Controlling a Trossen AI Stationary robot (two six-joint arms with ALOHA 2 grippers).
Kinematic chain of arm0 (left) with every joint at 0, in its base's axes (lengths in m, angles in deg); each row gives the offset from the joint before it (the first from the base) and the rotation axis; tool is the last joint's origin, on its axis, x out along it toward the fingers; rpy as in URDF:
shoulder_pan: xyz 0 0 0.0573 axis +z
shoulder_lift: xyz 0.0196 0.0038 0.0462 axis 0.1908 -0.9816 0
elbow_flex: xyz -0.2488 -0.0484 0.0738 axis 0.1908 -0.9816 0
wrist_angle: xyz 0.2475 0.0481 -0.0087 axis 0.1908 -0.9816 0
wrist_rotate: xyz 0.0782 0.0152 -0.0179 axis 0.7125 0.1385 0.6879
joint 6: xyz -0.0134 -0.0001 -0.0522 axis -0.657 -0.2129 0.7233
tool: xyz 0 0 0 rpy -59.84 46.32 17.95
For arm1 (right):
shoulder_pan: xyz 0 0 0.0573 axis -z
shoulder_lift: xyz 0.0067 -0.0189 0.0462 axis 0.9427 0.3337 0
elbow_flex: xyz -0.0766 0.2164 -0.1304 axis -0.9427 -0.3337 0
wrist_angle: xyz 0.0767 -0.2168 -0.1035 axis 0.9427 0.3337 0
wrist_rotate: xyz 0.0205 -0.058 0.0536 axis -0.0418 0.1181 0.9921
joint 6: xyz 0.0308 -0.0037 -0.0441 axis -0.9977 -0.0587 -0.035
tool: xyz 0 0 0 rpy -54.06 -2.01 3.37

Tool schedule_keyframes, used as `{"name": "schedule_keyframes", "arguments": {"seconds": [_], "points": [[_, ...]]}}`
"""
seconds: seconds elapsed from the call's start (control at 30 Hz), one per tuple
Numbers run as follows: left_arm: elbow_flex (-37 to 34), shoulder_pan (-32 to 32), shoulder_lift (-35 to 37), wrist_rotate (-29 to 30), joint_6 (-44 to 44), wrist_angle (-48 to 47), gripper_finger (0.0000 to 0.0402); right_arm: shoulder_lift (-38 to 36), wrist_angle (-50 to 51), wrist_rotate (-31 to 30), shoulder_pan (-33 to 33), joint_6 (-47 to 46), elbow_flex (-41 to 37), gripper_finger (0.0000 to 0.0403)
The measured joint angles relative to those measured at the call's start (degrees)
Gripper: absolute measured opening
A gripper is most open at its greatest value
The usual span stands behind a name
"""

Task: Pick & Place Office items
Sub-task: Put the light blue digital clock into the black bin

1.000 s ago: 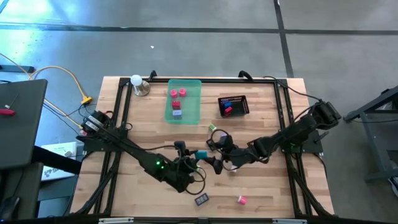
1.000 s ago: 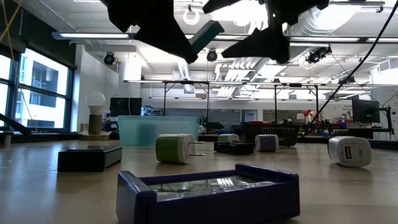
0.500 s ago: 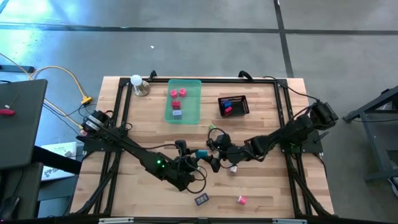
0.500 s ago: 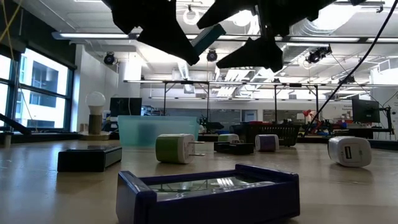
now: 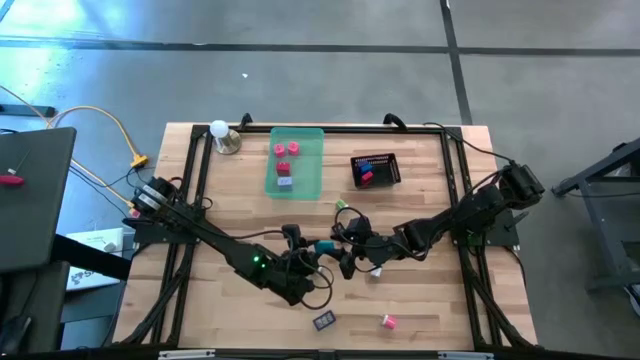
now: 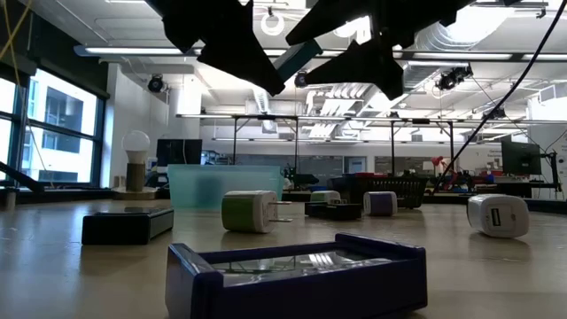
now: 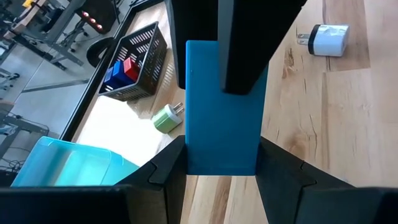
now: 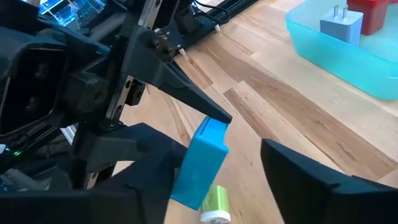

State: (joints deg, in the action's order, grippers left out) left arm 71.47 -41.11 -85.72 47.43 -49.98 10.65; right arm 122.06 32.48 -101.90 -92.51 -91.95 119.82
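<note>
You've got the left gripper (image 5: 308, 250) raised over the tabletop's middle, nearer the front edge, jaws pinching a flat teal rectangular block (image 7: 222, 112) by its long sides; the block sits up off the wood. Just right of it, the right gripper (image 8: 217, 163) faces the left one w/ fingers either side of the block's free end. Right jaws look part-spread; can't tell if they touch the block yet.

L to R across the table:
- Back-left corner: a white round bulb on a small stand (image 5: 219, 132).
- Back edge, left of centre: translucent green rectangular tray (image 5: 310, 170) holding three pink/red blocky pieces (image 5: 287, 149) and a small lavender plug-like piece (image 5: 285, 179).
- Front edge, centre: a dark flat rectangular piece (image 5: 324, 321); low view shows it close up as a navy framed slab (image 6: 297, 270).
- Below the two grippers: a green-and-white plug adapter (image 7: 168, 117) lying on its side on the wood.
- Right of tray, near back edge: black mesh basket (image 5: 376, 169) w/ blue and red blocks inside (image 7: 122, 67).
- Under the right arm: a white plug adapter (image 7: 328, 39).
- Front edge, right of the dark piece: a small pink piece (image 5: 389, 321).
</note>
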Motion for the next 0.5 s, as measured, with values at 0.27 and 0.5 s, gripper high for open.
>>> {"name": "schedule_keyframes", "arguments": {"seconds": [0.27,0.5], "points": [[-0.02,-0.01,0.0,0.0,-0.51,-0.01,0.0167,-0.07,0.4,1.09,0.0,1.4,0.02,0.0143],[-0.02,-0.14,0.0,0.11,-1.09,0.04,0.0175,-0.07,0.86,1.78,-0.02,3.11,0.0,0.0051]]}}
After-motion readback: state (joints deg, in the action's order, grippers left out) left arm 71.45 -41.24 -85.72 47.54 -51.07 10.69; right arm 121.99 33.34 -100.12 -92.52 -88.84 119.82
